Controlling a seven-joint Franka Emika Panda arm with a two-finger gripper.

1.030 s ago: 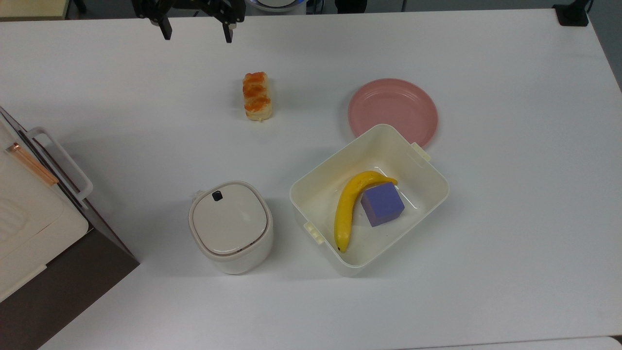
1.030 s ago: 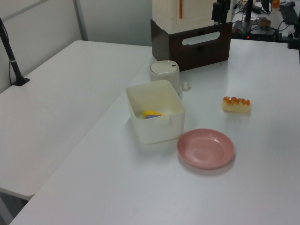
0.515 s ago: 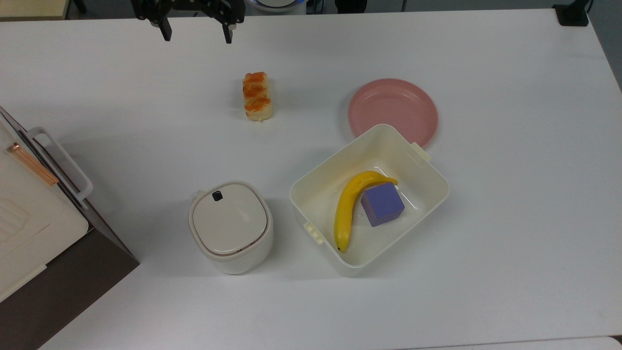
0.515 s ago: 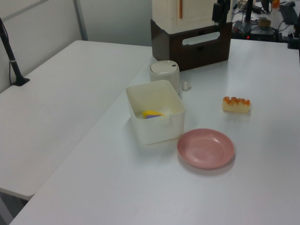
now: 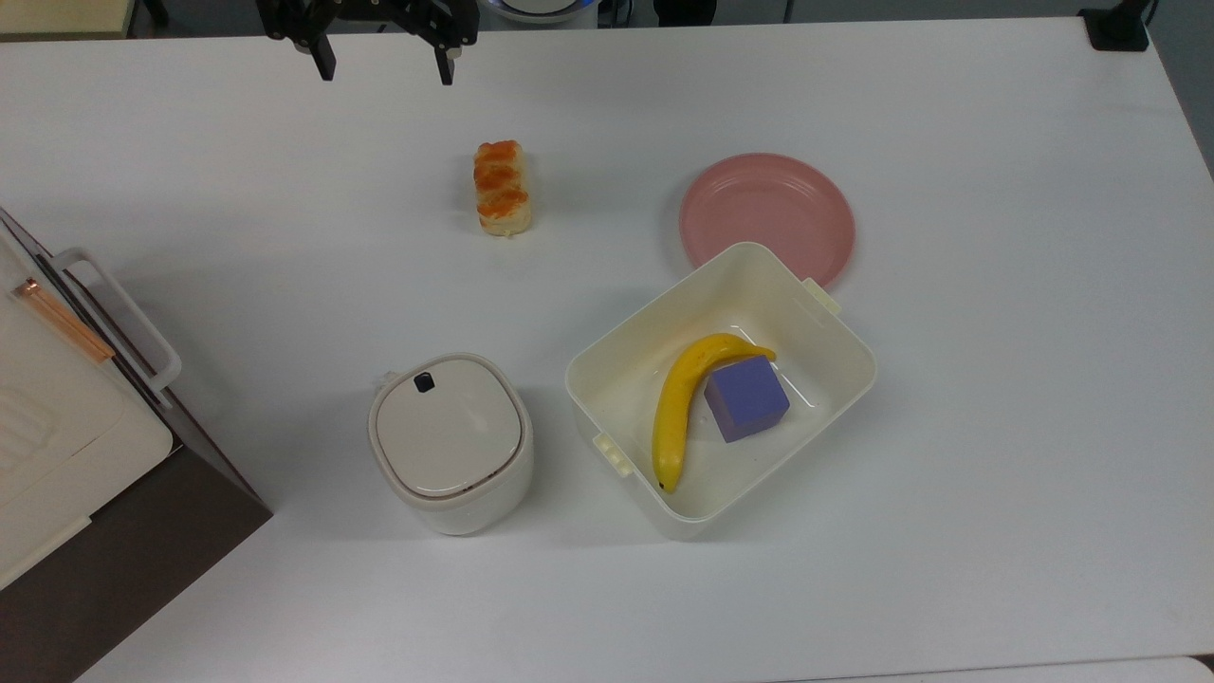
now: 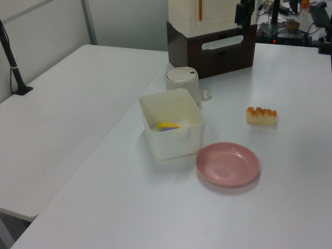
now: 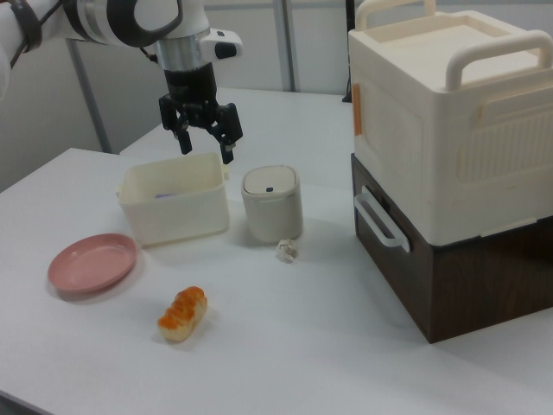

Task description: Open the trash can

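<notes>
The trash can [image 5: 446,441] is a small cream-white rounded bin with its flat lid shut and a black button [image 5: 424,381] near the lid's far-left corner. It stands on the white table left of the tub in the top view, and it also shows in the left view [image 6: 181,80] and the right view [image 7: 270,203]. My gripper [image 5: 384,68] hangs open and empty at the top view's upper edge, far from the trash can. In the right view the gripper [image 7: 206,147] hovers well above the table, up and to the left of the bin.
A cream tub [image 5: 607,365] holds a banana [image 5: 678,408] and a purple block [image 5: 746,398]. A pink plate [image 5: 766,213] and a bread roll [image 5: 502,187] lie farther back. A large cream box on a brown base [image 5: 85,446] stands at the top view's left. A small white scrap [image 7: 286,251] lies by the bin.
</notes>
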